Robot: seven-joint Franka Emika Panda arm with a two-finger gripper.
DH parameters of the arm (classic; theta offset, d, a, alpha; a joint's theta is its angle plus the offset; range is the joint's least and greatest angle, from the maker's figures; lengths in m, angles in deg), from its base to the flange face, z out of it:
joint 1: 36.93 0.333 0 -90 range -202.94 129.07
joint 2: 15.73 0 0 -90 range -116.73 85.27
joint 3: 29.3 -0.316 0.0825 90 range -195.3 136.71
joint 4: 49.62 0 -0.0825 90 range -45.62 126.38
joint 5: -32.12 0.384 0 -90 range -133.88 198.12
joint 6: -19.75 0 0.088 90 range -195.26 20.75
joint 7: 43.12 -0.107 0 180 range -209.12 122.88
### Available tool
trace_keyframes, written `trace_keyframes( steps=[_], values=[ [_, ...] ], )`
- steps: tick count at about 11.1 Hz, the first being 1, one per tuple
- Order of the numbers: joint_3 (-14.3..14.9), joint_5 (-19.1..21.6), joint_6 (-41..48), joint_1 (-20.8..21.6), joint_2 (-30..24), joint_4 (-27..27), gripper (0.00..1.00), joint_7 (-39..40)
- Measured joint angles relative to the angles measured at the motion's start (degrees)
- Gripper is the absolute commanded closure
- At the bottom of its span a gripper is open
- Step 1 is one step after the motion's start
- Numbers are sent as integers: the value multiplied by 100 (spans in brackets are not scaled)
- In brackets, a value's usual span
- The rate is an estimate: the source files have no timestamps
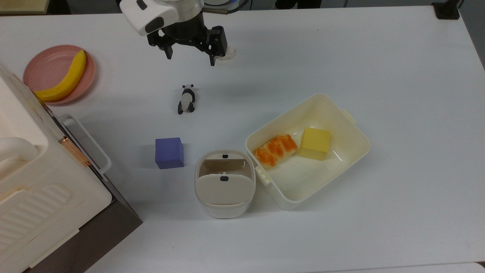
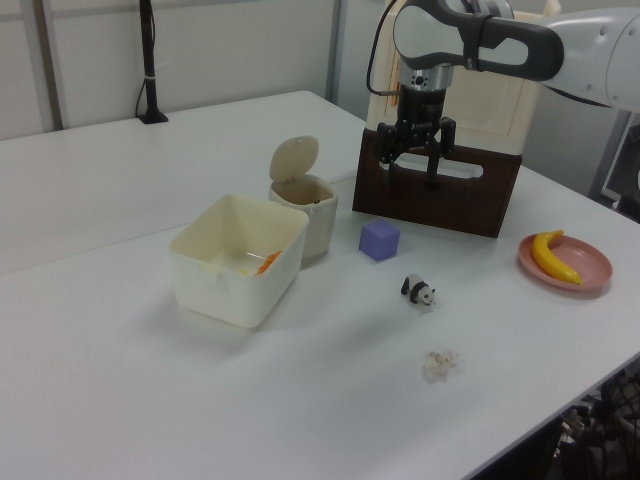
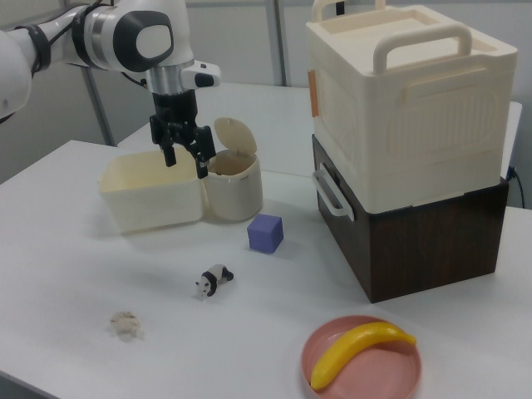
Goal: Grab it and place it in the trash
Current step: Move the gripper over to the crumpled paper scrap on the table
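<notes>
Looking down in the top view, we see the jaws (image 1: 190, 56) spread wide and empty above the white counter (image 1: 341, 57). The paper wad (image 1: 229, 54) lies just off their right finger on the top view's right, partly hidden behind it. Below the jaws in this view lies the panda figurine (image 1: 186, 99), farther down the purple block (image 1: 169, 152), and the trash bin (image 1: 224, 183) with its flap lid raised. The cream food box (image 1: 356, 125) touches the bin on the top view's right and holds a pastry (image 1: 275, 150) and a yellow block (image 1: 314, 143).

In the left view we find the jaws (image 2: 411, 170) hanging high with fingers apart, in front of the dark brown cabinet (image 2: 440, 205). The wad (image 2: 440, 364) rests on the counter well below them, near the front edge, with the panda (image 2: 419, 291) between wad and jaws.

In the right view the jaws (image 3: 184, 160) hover open, appearing in front of the bin (image 3: 233, 187) and the box (image 3: 150, 199). The wad (image 3: 125, 324) sits far beneath them toward the right view's lower left, apart from the panda (image 3: 214, 281). A banana (image 3: 359, 351) lies on a pink plate (image 3: 391, 378).
</notes>
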Motion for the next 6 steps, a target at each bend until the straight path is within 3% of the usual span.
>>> trace_keyframes(
  steps=[6],
  values=[
    [-18, -6, 9, 16, 0, 35, 0, 0]
  ],
)
